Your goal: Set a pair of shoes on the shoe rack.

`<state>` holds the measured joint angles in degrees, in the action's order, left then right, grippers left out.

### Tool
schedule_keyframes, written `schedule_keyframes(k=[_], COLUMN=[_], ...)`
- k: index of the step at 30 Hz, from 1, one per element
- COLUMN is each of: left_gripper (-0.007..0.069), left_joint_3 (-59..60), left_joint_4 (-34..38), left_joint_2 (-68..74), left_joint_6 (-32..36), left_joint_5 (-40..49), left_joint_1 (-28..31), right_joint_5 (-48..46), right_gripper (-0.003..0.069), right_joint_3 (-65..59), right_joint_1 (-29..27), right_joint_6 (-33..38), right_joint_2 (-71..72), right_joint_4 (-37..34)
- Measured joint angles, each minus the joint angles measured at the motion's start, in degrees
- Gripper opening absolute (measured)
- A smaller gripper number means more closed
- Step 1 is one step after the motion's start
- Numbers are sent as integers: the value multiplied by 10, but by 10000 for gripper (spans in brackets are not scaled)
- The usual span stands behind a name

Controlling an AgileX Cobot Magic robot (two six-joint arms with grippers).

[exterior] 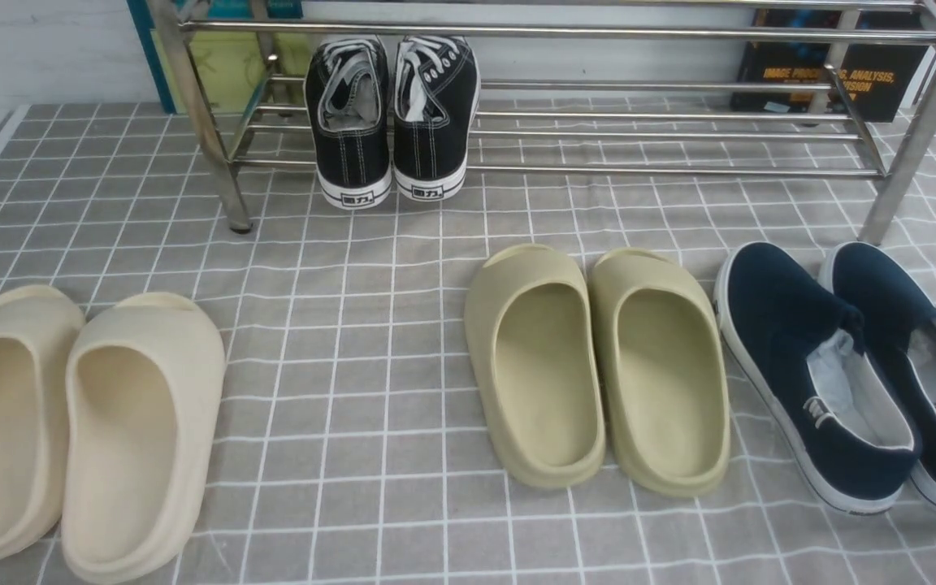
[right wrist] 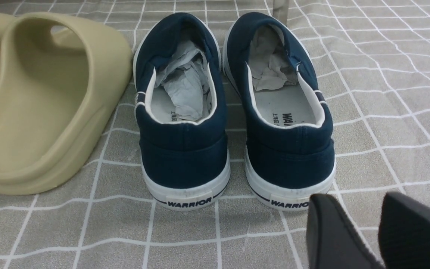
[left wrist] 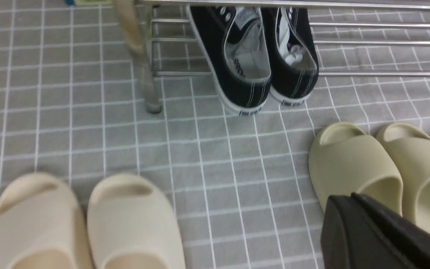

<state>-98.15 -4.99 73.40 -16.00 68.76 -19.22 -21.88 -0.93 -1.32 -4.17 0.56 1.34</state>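
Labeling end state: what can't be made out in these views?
- Left end effector: left wrist view, cut off at the corner; open or shut unclear.
- Sneakers: toe ends, left wrist view, past the top edge and the shoe rack bar.
- Outer navy slip-on: front view, cut by the right edge.
- Arms: absent from front view.

There were eight pieces of footwear, in four pairs: two black sneakers [exterior: 350, 138] with white laces, two beige foam slides [exterior: 135, 422], two olive foam slides [exterior: 537, 366] and two navy slip-ons [exterior: 793, 325]. There was one shoe rack [exterior: 598, 32] of steel tubes and one grey checked cloth [exterior: 354, 325]. One dark book [exterior: 785, 61] with orange lettering showed behind the rack. Each navy slip-on held one wad of crumpled paper [right wrist: 185, 86]
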Motion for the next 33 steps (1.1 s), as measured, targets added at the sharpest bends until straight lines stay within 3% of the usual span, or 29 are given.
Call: schedule_keyframes(k=[9, 14, 21, 33], left_gripper=[-13, -13, -13, -13], left_joint_3=[364, 494, 582, 612], left_joint_4=[-8, -21, -20, -46], left_joint_2=[-325, -475, -568, -575], left_joint_6=[-89, -131, -139, -140], left_joint_5=[-102, -147, -148, -148], left_joint_1=[0, 0, 0, 0], right_joint_5=[0, 0, 0, 0], right_gripper=[239, 239, 239, 239], right_joint_3=[0, 0, 0, 0], right_joint_1=[0, 0, 0, 0], right_joint_6=[0, 0, 0, 0], right_joint_2=[0, 0, 0, 0], right_joint_4=[0, 0, 0, 0])
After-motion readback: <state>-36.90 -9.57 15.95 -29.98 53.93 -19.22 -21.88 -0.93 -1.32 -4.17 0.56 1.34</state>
